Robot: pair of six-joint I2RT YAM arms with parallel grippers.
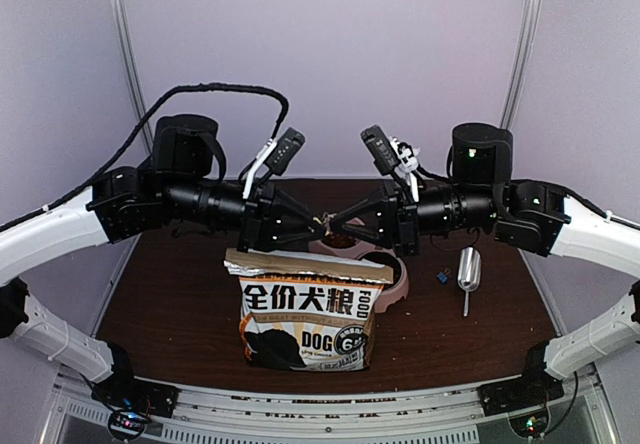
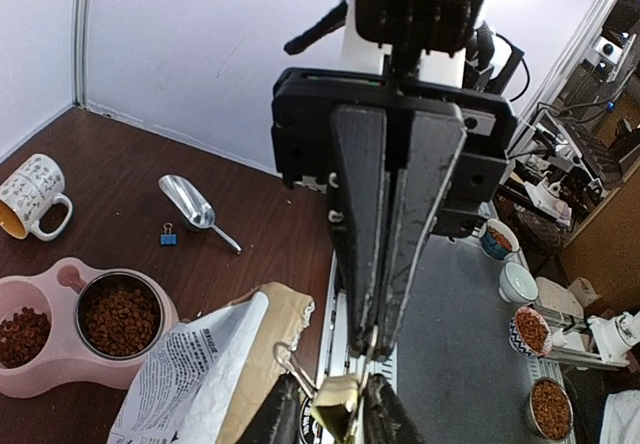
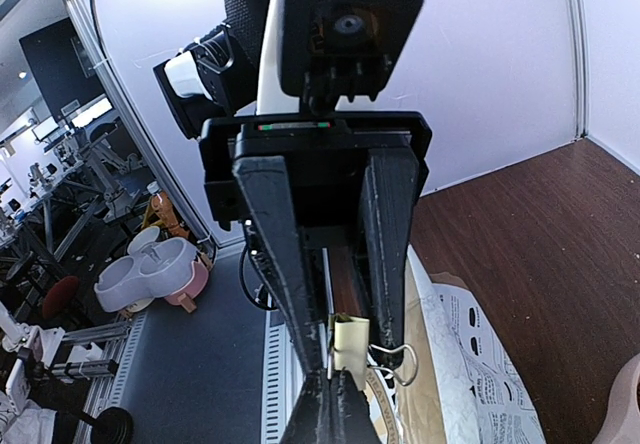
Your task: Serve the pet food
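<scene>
Left wrist: left claw (image 2: 335, 386) open around gold clip (image 2: 337, 404); right claw (image 2: 365, 349) closed tight; pet food (image 2: 120, 319) below, left of claws: two heaps, one pink bowl (image 2: 60, 374), one bag (image 2: 190, 364).

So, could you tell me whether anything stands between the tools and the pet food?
Nothing visible: the pet food lies uncovered in the bowl. The left tool and right tool meet at a binder clip by the bag.

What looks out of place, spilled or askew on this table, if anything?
No pet food is spilled; it lies in both wells of the pink bowl. The one small oddity: a blue binder clip lies loose on the table beside the scoop. The right tool grips a gold clip near the bag.
</scene>
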